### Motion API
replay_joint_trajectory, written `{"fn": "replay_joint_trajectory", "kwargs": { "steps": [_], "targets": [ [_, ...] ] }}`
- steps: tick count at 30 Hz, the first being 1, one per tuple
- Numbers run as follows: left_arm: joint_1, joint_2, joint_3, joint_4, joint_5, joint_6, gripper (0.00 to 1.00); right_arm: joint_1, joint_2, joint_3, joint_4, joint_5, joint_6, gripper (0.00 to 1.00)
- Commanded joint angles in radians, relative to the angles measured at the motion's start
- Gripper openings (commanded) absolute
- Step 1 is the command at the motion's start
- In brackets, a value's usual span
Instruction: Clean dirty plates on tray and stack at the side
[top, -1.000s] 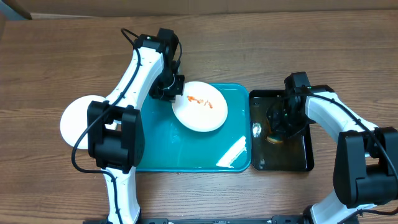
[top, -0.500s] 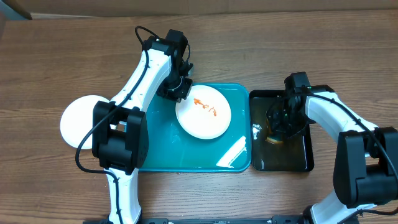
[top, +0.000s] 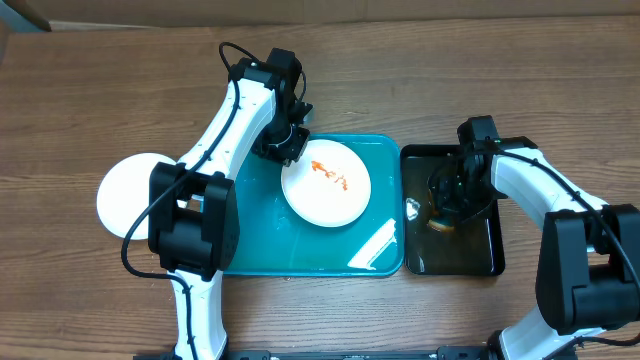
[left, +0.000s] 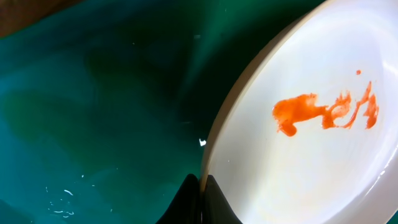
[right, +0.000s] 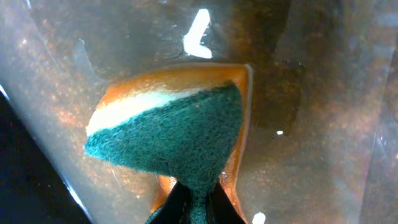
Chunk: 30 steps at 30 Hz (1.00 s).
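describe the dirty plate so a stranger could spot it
Start at the big teal tray. The white plate there has its rim pinched by the left gripper. Unlike the bare plate on the wooden table to its left, it carries an orange smear.

plate (left: 323, 143): whole in view | side plate (top: 118, 192): half behind left arm (top: 235, 115)

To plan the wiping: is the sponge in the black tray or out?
In: the sponge sits in water inside the black tray, right gripper pinching it.

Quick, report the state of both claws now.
Left claw: closed on the plate rim.
Right claw: closed on the sponge in the black tray.
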Motion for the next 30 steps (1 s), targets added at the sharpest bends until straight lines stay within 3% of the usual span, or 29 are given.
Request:
{"fn": "replay_joint_trajectory", "kwargs": {
  "steps": [1,4,9,13,24,30],
  "targets": [
    [-0.006,-0.017,-0.01,-0.006,0.012,0.023,0.04,0.001,0.009,-0.018,-0.046,-0.037,0.095,0.04],
    [-0.006,-0.017,-0.01,-0.009,0.012,0.023,0.04,0.0,0.006,0.071,-0.137,-0.054,0.016,0.04],
    [-0.006,-0.017,-0.01,-0.014,0.012,0.023,0.04,0.002,-0.005,0.283,-0.296,0.005,0.014,0.04],
    [-0.006,-0.017,-0.01,-0.02,0.012,0.023,0.04,0.003,-0.004,0.29,-0.299,0.006,0.014,0.04],
    [-0.006,-0.017,-0.01,-0.022,0.012,0.022,0.04,0.009,-0.004,-0.036,-0.06,0.002,0.015,0.04],
    [-0.006,-0.017,-0.01,-0.025,0.013,0.014,0.04,0.008,-0.004,-0.071,0.156,0.002,0.018,0.04]
  ]
}}
